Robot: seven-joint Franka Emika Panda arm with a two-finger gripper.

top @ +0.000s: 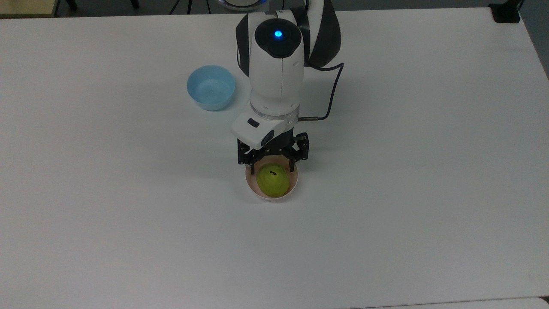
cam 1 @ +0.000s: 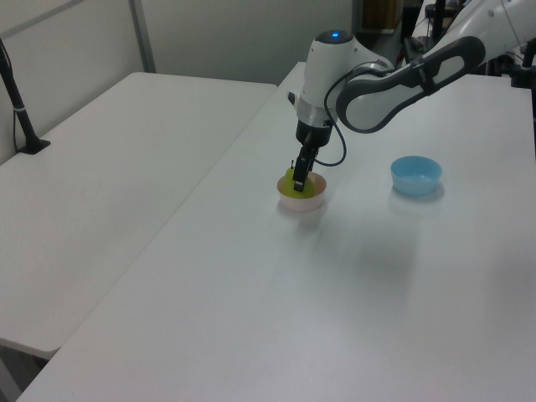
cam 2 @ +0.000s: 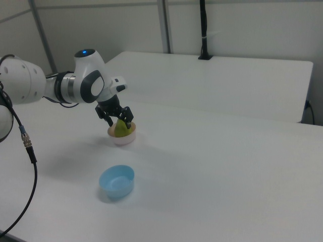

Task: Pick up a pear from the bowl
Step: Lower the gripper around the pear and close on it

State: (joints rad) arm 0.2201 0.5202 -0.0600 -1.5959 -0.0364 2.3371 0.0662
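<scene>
A yellow-green pear [top: 272, 183] with a short dark stem sits upright in the small pale pink bowl [top: 269, 198] near the middle of the white table. My gripper [top: 272, 170] is open and lowered over the bowl, one finger on each side of the pear's upper part. Whether the fingers touch the fruit I cannot tell. In the left view the gripper [cam 1: 298, 180] hangs straight down in front of the pear [cam 1: 289, 182], above the bowl [cam 1: 302, 202]. In the right view the gripper [cam 2: 120, 123] straddles the pear [cam 2: 120, 131] in the bowl [cam 2: 123, 139].
A light blue bowl [top: 211, 93] stands empty at the top view's upper left of the pink one, and shows as the blue bowl [cam 1: 415, 174] and the blue bowl [cam 2: 117, 182]. A black cable [top: 332, 92] trails from the wrist. A second white table [cam 1: 109, 159] adjoins.
</scene>
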